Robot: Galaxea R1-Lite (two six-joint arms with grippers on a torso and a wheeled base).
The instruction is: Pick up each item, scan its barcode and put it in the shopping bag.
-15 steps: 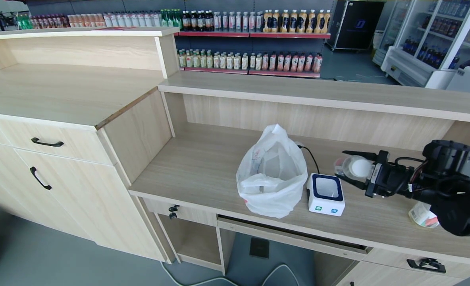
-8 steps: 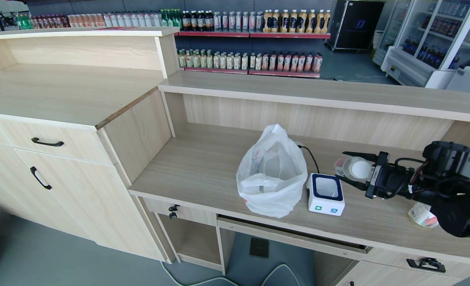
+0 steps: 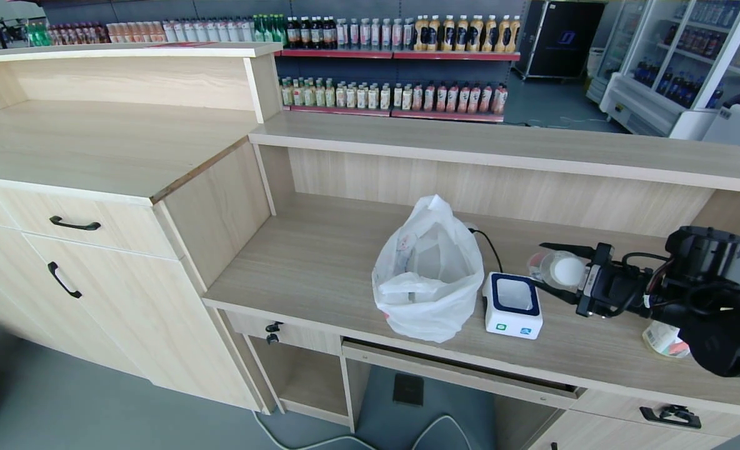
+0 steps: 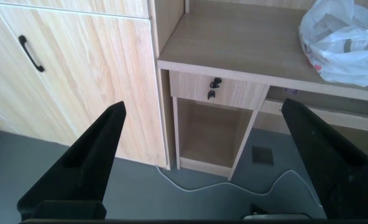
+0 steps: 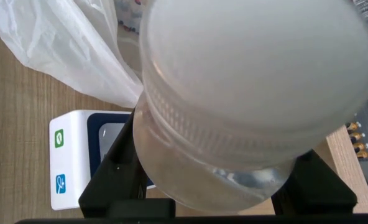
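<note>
Holding the bottle (image 3: 546, 265) roughly upright, right end effector (image 3: 536, 262) has cap (image 3: 567, 270) facing up.

Light wood counter (image 3: 320, 262): white plastic shopping bag (image 3: 428, 275), upright and open; white scanner (image 3: 512, 305) just beside it, black cable (image 3: 490, 245) behind; labelled bottle (image 3: 662, 340) near right end.

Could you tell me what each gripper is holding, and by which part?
The right gripper clamps a clear, white-capped bottle by its body just below the cap; the left gripper is empty.
</note>
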